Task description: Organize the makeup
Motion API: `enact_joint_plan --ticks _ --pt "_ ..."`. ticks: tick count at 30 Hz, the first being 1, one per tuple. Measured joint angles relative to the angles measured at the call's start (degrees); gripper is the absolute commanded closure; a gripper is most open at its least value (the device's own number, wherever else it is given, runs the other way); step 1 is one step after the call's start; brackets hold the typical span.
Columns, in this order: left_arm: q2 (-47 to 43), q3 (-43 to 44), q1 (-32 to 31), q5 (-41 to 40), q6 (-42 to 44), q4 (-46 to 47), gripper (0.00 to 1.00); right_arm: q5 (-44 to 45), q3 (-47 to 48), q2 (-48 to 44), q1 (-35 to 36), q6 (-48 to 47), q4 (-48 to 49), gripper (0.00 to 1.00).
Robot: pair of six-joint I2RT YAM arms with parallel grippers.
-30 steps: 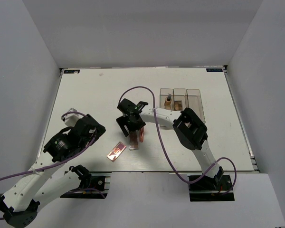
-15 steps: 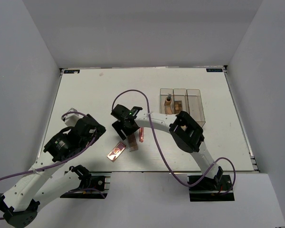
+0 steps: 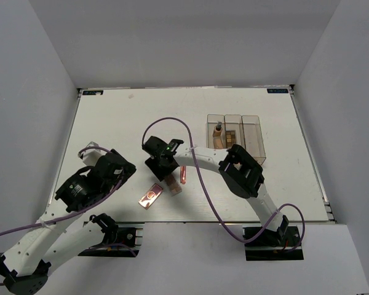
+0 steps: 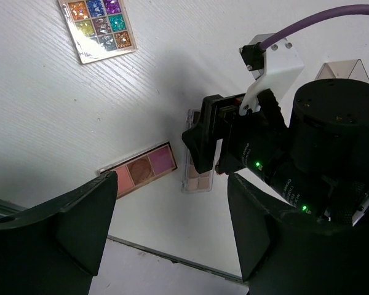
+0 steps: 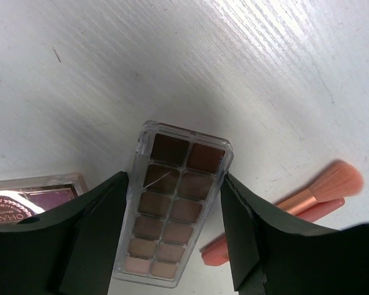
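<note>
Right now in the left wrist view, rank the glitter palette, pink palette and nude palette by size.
1. Glitter palette
2. Pink palette
3. Nude palette, though the right gripper hides part, so unsure.

Seen from above, a flat white worktop (image 3: 111, 123) fills the middle of the scene. A thin dark rim (image 3: 312, 166) runs along its edges. In the close views its painted surface shows a fine, streaky grain.

Plain pale grey walls close it in on three sides: a back wall (image 3: 184, 43), a left wall (image 3: 24, 123) and a right wall (image 3: 350, 123). Two small dark labels sit at the far corners, one on the left (image 3: 92, 92) and one on the right (image 3: 278, 91). Their lettering is too small to read.

A pale surface (image 3: 190, 252) lies beyond the near edge. The light is soft and even, with blurred grey shadows on the worktop.
</note>
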Motion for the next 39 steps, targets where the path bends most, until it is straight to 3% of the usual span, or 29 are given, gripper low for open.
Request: enact_joint_plan --ticks 6,14,24,33,39 --pt "-0.9 0.0 0.0 0.0 -0.42 -0.04 0.18 -3.98 0.39 0.0 -1.09 -1.92 -0.11 0.68" --pt "-1.16 -0.02 0.0 0.0 -0.85 -0.2 0.18 -17.03 1.9 0.17 -4.7 -4.63 -0.26 0.92" --pt "-1.16 -1.86 0.0 0.02 -0.94 0.66 0.18 -25.7 1.92 -5.07 -12.85 -9.4 -0.48 0.92" --pt "0.94 -8.9 0.0 0.81 -0.57 5.6 0.17 -26.8 1.46 -19.19 -23.65 -12.11 0.39 0.94" --pt "4.87 -10.6 0.0 2.12 1.44 10.27 0.16 -25.09 -5.79 -28.02 -31.43 -13.68 1.97 0.94"
